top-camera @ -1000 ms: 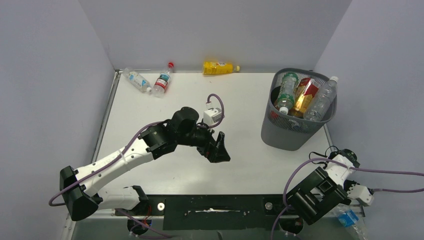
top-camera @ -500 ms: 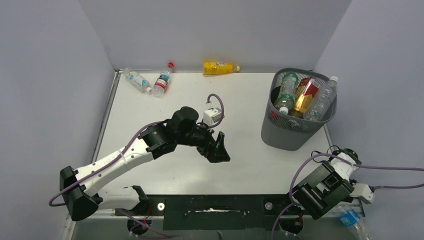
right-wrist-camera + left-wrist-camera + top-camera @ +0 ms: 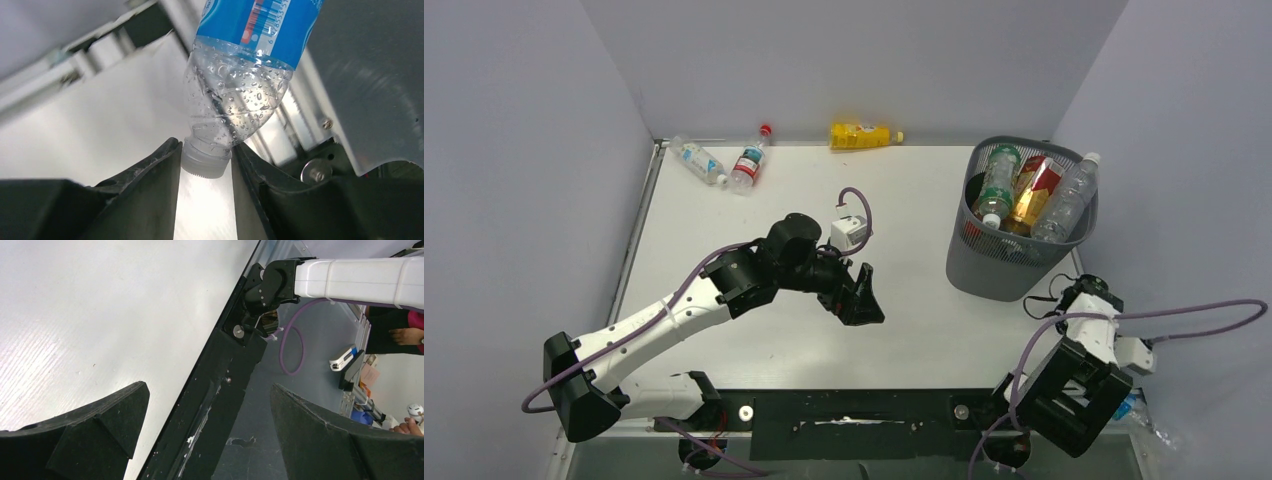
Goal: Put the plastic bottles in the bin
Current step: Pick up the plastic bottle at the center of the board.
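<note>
Bottle status: clear plastic bottle with a blue label [image 3: 240,95] sits at the near-right corner, by the edge of the white surface [image 3: 924,340]. The right pincer [image 3: 205,152] is pinching its cap & neck. The dark grey mesh bin [image 3: 984,270], far right, already holds approx four bottles. Still to do: a clear pale-labelled bottle [image 3: 697,160], a clear red-capped bottle [image 3: 751,160] and a yellow plastic bottle [image 3: 860,135], all lying along the far edge. The left pincer [image 3: 207,405] is spread wide, empty, over mid-surface. Vs a sec ago, the right wrist has swung nearer the bin w/ its bottle; the left arm hasn't budged.
</note>
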`<state>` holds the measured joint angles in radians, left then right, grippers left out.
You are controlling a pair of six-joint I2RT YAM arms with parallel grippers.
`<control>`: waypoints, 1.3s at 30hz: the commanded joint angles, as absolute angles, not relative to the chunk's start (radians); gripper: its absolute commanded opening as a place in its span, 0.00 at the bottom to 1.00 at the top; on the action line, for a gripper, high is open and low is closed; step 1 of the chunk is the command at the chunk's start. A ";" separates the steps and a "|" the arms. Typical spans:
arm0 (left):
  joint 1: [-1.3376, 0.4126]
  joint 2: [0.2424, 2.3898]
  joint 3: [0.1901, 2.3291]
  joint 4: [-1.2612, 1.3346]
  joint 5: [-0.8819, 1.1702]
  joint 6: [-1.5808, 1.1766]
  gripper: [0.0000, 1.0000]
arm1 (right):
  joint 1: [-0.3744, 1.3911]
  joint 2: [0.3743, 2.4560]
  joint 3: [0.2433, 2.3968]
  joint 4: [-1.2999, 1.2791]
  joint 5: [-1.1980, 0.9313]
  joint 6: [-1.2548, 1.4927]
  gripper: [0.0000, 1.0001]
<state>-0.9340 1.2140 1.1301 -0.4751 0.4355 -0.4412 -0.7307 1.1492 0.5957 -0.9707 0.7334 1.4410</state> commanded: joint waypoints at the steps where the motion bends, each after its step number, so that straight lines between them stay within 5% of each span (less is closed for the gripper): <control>1: -0.930 1.198 1.171 -0.439 0.450 -0.449 0.92 | -0.510 1.179 0.710 -1.086 0.818 1.633 0.16; 13: -0.934 1.194 1.190 -0.432 0.406 -0.466 0.92 | 0.109 1.387 1.131 -1.432 0.950 1.878 0.12; 27: -0.934 1.165 1.193 -0.443 0.350 -0.474 0.92 | 0.222 1.249 1.251 -1.368 0.950 1.498 0.10; 39: -0.935 1.132 1.158 -0.402 0.328 -0.503 0.92 | 0.507 1.373 1.792 -1.330 0.968 1.113 0.06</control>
